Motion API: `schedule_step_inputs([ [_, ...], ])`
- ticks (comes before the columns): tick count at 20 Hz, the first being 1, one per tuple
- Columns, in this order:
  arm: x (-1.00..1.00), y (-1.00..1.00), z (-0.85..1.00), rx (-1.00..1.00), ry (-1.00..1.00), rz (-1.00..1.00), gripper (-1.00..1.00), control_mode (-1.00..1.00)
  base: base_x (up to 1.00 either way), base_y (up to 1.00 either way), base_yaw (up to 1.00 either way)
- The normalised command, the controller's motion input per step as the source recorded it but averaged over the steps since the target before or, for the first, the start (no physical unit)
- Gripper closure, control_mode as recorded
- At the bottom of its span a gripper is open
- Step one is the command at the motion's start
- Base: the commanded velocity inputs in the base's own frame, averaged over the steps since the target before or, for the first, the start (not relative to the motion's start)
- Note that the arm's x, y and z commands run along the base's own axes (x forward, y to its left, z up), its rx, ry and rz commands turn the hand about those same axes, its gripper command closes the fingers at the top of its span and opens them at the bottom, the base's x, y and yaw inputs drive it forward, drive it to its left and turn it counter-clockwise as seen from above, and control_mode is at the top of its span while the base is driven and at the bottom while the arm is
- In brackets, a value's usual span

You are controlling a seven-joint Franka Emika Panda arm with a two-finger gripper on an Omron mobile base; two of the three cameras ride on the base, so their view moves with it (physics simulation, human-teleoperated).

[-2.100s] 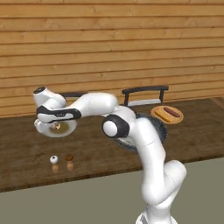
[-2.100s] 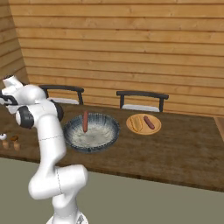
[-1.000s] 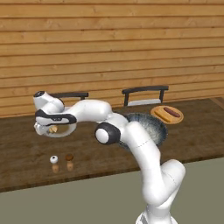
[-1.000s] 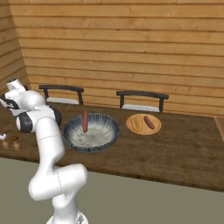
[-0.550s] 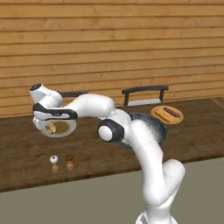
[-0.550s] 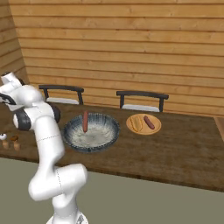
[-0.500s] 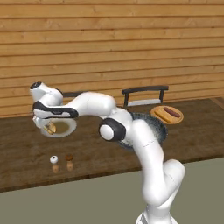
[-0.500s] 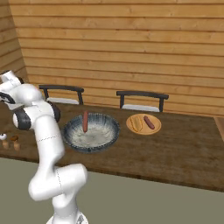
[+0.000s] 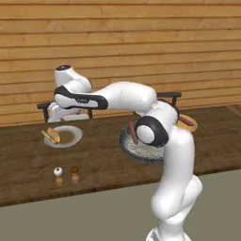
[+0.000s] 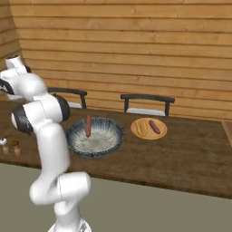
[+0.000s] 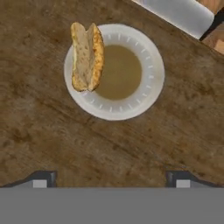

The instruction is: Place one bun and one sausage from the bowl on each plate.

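Hand view: claw (image 11: 111,181) released over plate (image 11: 151,85) with bun (image 11: 87,57); next, sausage (image 10: 88,125) in bowl (image 10: 106,145), probably firm, slick, best pinched mid-length.

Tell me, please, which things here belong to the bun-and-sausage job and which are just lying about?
Job: bowl with sausage; white plate with bun; tan plate, already served; open gripper.

Lying about: shakers; chairs.

My split bun (image 11: 87,57) lies at the white plate's (image 11: 148,94) ten o'clock rim — one sausage (image 10: 88,125) leans upright inside the patterned bowl (image 10: 96,147).
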Motion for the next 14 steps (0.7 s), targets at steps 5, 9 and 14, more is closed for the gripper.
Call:
schedule_step_inputs([
  [5, -0.33, -1.0, 0.45, 0.08, 0.01, -0.21, -1.0, -1.0, 0.0, 0.0, 0.0],
  [9, -0.66, -1.0, 0.33, 0.08, 0.0, -0.18, -1.0, -1.0, 0.0, 0.0, 0.0],
  [14, -0.3, -0.95, 0.36, 0.09, -0.02, 0.09, -1.0, -1.0, 0.0, 0.0, 0.0],
])
